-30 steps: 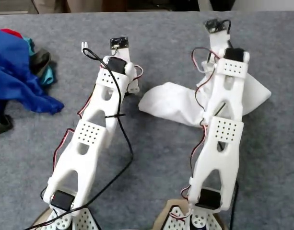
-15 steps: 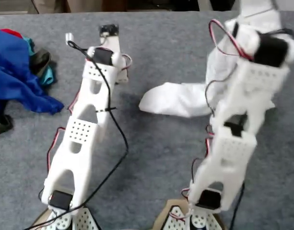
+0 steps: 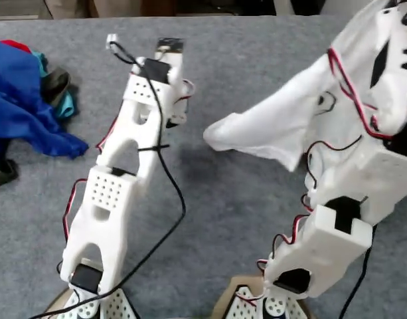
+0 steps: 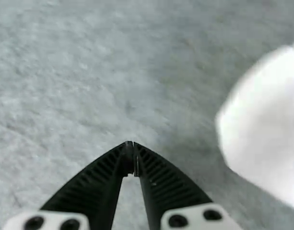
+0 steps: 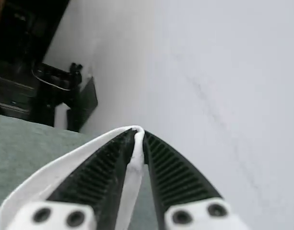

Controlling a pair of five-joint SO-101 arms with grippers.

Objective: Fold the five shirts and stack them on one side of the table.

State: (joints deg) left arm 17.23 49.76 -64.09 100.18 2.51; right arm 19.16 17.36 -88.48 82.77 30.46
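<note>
A white shirt [image 3: 283, 129] hangs lifted off the grey table [image 3: 243, 60], held by the raised right gripper; one end still droops low near the table's middle. In the right wrist view my right gripper [image 5: 138, 132] is shut on a fold of the white shirt [image 5: 132, 167], pointing about level at a wall. My left gripper [image 4: 130, 158] is shut with nothing in it, just above the bare table, and the white shirt [image 4: 266, 129] lies off to one side of it. In the high view the left gripper [image 3: 170, 48] sits at the table's far middle.
A heap of shirts [image 3: 24, 93], blue on top with red, teal and dark cloth under it, lies at the table's left edge. A black cable [image 3: 166, 179] runs along the left arm. Dark furniture [image 5: 51, 91] stands behind the table.
The right arm has swung up and to the right, pulling the white shirt off the table. The left arm has shifted slightly at the far middle of the table.
</note>
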